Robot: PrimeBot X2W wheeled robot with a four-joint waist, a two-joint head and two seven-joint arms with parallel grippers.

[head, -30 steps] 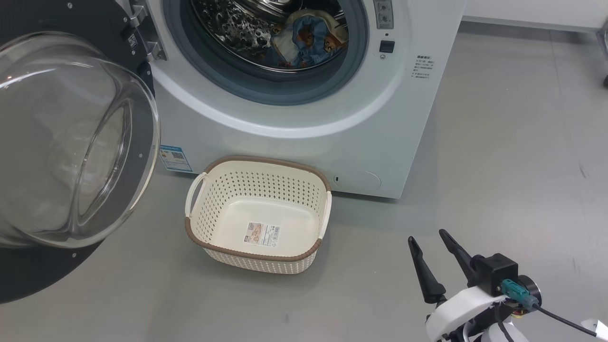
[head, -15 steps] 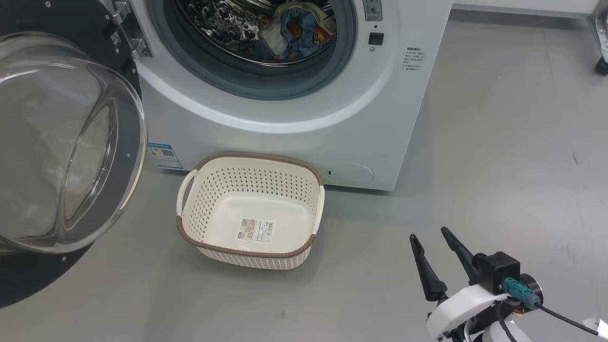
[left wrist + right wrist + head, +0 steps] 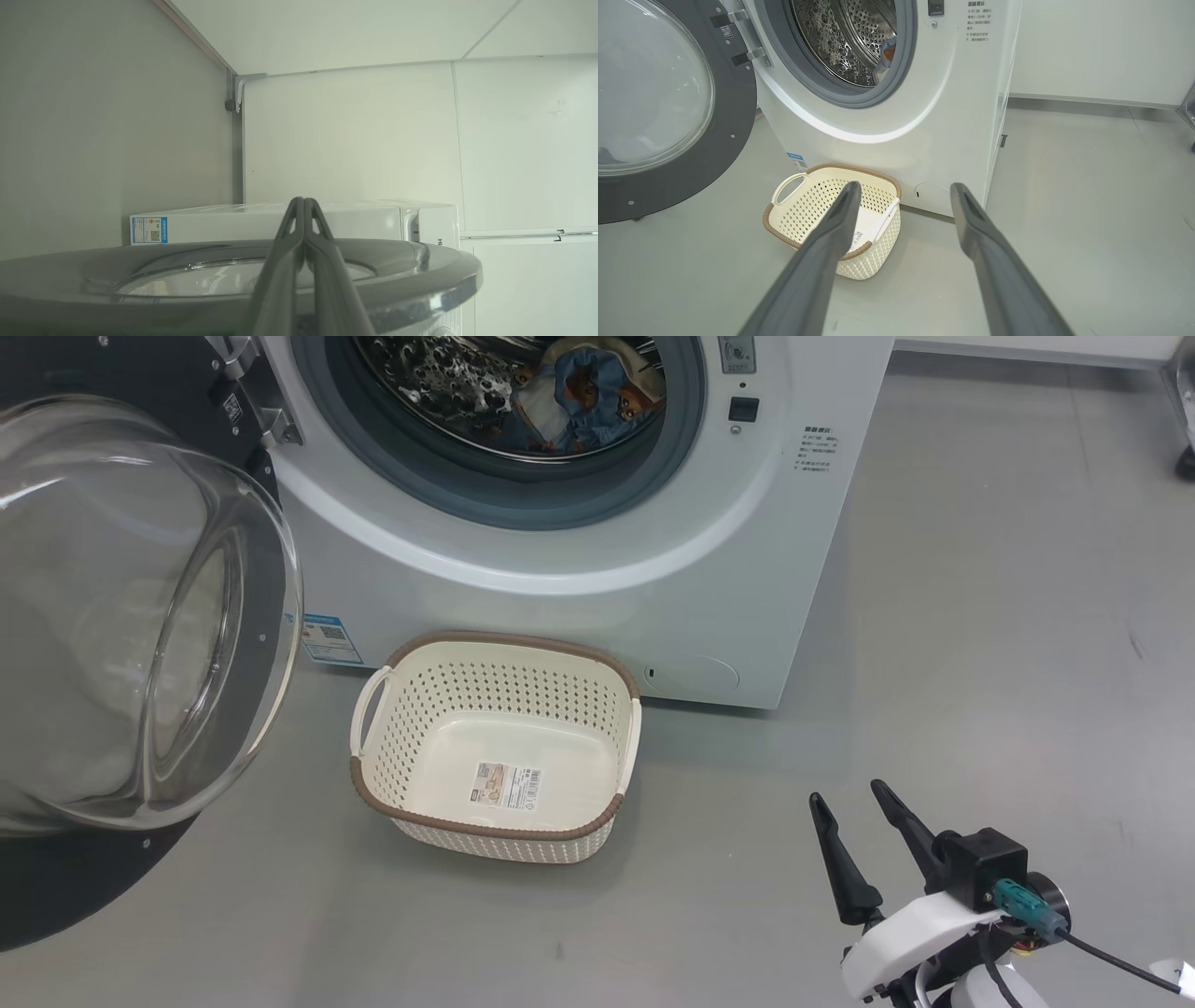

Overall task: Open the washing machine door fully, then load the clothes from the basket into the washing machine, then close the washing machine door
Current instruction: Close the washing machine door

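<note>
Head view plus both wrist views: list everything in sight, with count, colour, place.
washing machine: 1, white, top centre, steel drum exposed
washing machine door: 1, black rim with clear glass bowl, standing open at left
clothes: 1 bundle, light blue with orange-brown print and beige, inside the drum
basket: 1, cream with brown rim, on the floor in front of the machine, no clothes in it
label sticker: 1, pale, on the basket's bottom
blue sticker: 1, low on the machine's front, left side
floor: grey
right gripper: 1, dark jaws apart, holding nothing, lower right
left gripper: 1, dark jaws pressed together, over the door's rim in its wrist view
</note>
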